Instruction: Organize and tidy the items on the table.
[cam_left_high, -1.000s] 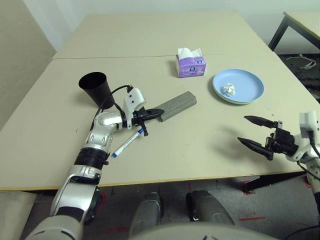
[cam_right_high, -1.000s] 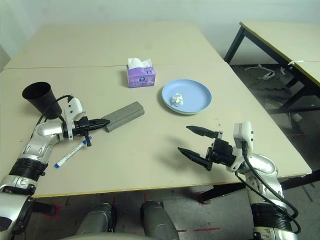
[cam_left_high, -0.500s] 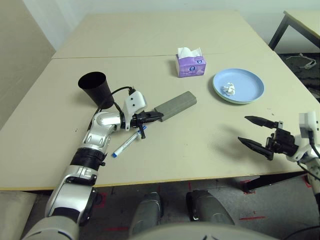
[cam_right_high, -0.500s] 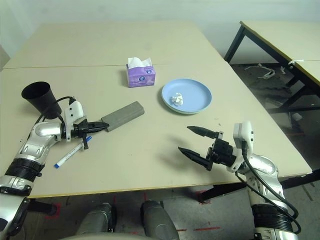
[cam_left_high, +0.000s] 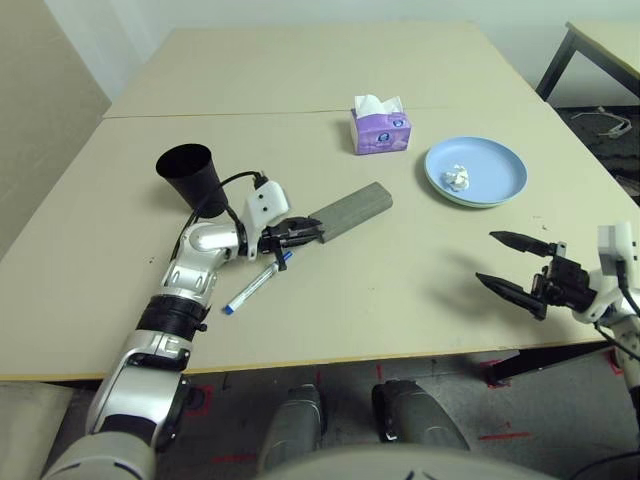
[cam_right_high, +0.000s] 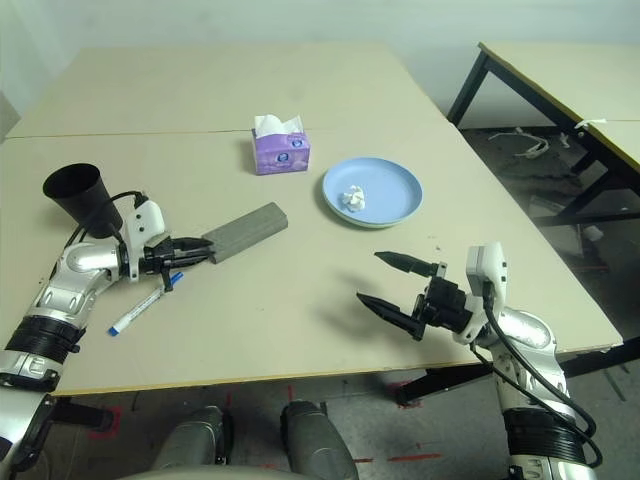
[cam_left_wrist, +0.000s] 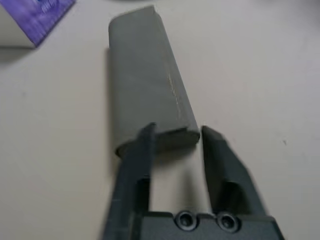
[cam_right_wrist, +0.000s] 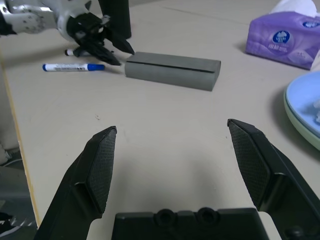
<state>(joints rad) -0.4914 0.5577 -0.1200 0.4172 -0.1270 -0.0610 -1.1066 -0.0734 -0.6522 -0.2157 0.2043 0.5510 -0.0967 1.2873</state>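
1. The left gripper (cam_left_wrist: 176, 136) sits right at the near end of the grey glasses case (cam_left_high: 350, 210), fingers apart, one tip over the middle of that end, the other just past its side. Whether they touch it cannot be told.
2. The case lies flat on the worktop (cam_left_high: 330, 290), its long axis running away from the left gripper, diagonally toward the purple tissue box (cam_left_high: 381, 130) near the seam. So the gripper points along the case's length, not across it. That is what any grasp here turns on.
3. The left arm is far the nearer one. The right gripper (cam_right_high: 390, 283) hovers well apart near the worktop's front right corner, fingers spread wide, holding nothing.
4. The case looks like a matte, slightly textured bar with rounded edges and a thin closing seam along its side. It is likely rigid, with a wide top face.
5. A white marker with a blue cap (cam_left_high: 256, 284) lies just beside the left gripper, on its front-edge side, slim and round.
6. The black cup (cam_left_high: 193, 177) stands upright behind the left arm: a smooth, tapered, open-mouthed cone shape.
7. Toward the right edge, a glossy blue plate (cam_left_high: 497, 184) holds a crumpled white paper wad (cam_left_high: 457, 178). A green rim peeks from beneath, suggesting a second plate stacked under it.
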